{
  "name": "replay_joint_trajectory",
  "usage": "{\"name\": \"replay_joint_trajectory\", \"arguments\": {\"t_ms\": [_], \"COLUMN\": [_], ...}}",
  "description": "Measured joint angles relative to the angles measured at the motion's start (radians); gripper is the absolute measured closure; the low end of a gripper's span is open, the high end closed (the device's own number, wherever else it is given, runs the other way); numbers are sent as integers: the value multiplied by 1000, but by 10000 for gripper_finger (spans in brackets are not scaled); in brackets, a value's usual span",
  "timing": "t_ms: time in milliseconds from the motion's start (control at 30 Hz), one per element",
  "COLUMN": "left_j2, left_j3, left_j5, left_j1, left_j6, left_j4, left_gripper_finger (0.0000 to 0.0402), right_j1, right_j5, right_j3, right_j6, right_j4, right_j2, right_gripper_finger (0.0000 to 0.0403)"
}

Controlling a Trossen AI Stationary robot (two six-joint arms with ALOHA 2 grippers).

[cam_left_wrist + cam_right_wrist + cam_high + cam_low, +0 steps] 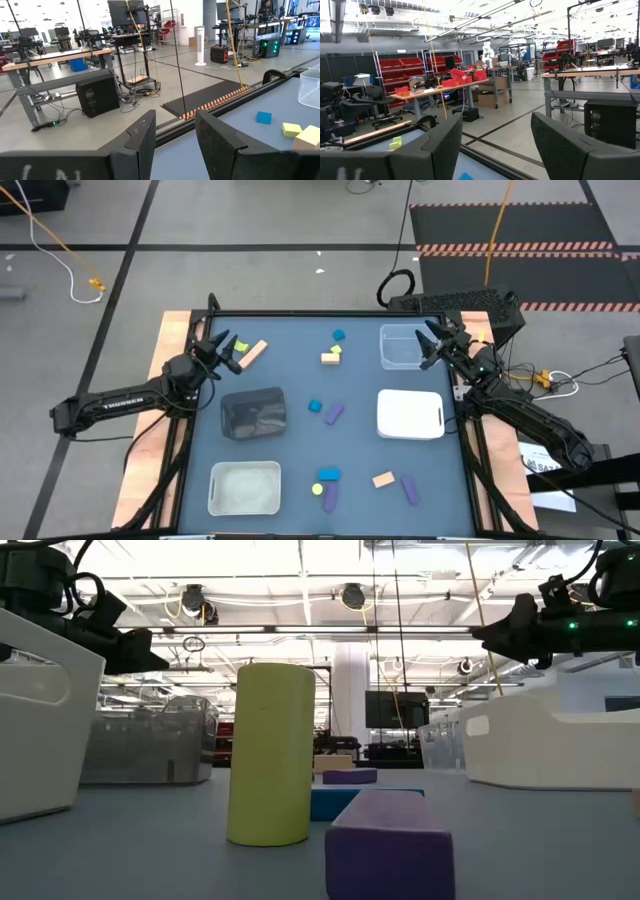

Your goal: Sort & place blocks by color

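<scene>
Blocks lie scattered on the dark blue mat. At the far left are a yellow-green piece (pixel 240 346) and a salmon bar (pixel 254 354). A blue cube (pixel 339 336), a yellow-green piece (pixel 336 350) and a tan one (pixel 330 359) sit at far centre. A blue (pixel 315 406) and a purple block (pixel 333 414) lie mid-table. Near the front are a yellow-green cylinder (pixel 270 752), a blue block (pixel 328 474), purple blocks (pixel 388 845) and a tan block (pixel 383 479). My left gripper (pixel 226 351) (pixel 175 120) hovers open at the far left, and my right gripper (pixel 428 345) (pixel 495 125) hovers open at the far right. Neither has anything between its fingers.
A clear bin (pixel 405 346) stands at the far right under my right gripper, with a white bin (pixel 410 414) nearer. A dark bin (pixel 253 412) sits left of centre and a white bin (pixel 244 487) at the near left. Wooden strips (pixel 165 360) border the mat.
</scene>
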Motion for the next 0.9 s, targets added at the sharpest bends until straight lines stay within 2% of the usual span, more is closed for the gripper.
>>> {"name": "replay_joint_trajectory", "arguments": {"t_ms": [367,533,667,800,900], "left_j2": [0,0,0,0,0], "left_j3": [0,0,0,0,0], "left_j5": [0,0,0,0,0], "left_j1": [0,0,0,0,0], "left_j6": [0,0,0,0,0], "left_j4": [0,0,-3,-3,-3], "left_gripper_finger": [261,261,261,261,261], "right_j1": [0,-5,-5,-5,-5], "right_j5": [1,30,27,27,25], "right_j3": [0,0,0,0,0], "right_j6": [-22,-388,-520,-529,-448], "right_j4": [1,23,23,24,54], "right_j2": [0,1,1,1,4], "right_gripper_finger": [174,174,174,174,174]}}
